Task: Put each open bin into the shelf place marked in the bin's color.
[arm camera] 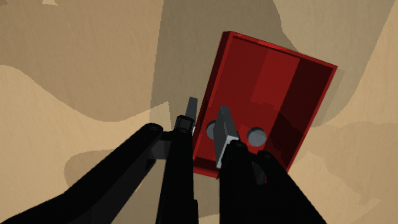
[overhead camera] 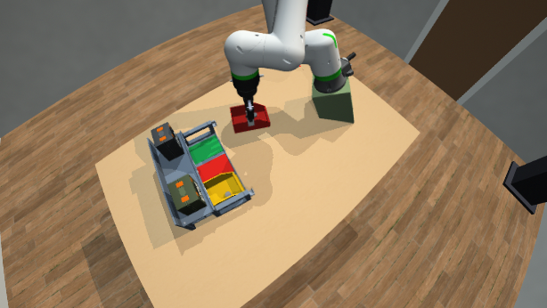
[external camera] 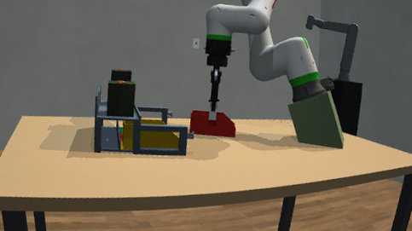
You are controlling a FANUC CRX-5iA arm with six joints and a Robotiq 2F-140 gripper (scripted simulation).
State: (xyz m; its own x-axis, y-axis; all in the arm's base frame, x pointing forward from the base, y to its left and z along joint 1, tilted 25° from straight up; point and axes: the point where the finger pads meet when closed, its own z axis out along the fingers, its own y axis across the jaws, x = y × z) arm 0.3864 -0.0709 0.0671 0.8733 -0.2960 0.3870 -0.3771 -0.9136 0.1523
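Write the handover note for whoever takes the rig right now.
Gripper: jaws partly open, astride one side wall of the red bin, not clamped.
Red bin: on the table, round grey parts inside.
Done: yellow bin in the shelf; exact centering unverified.
Left: grip red bin, place it at the red mark, let go.

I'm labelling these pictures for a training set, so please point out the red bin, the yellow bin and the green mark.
Red bin (overhead camera: 264,120) (external camera: 221,131) (arm camera: 245,65): top, its inside; exterior, its side wall; wrist, its inside floor.
Yellow bin (overhead camera: 220,189) (external camera: 159,139): top, its inside; exterior, its side wall.
Green mark (overhead camera: 206,150): top, its middle.
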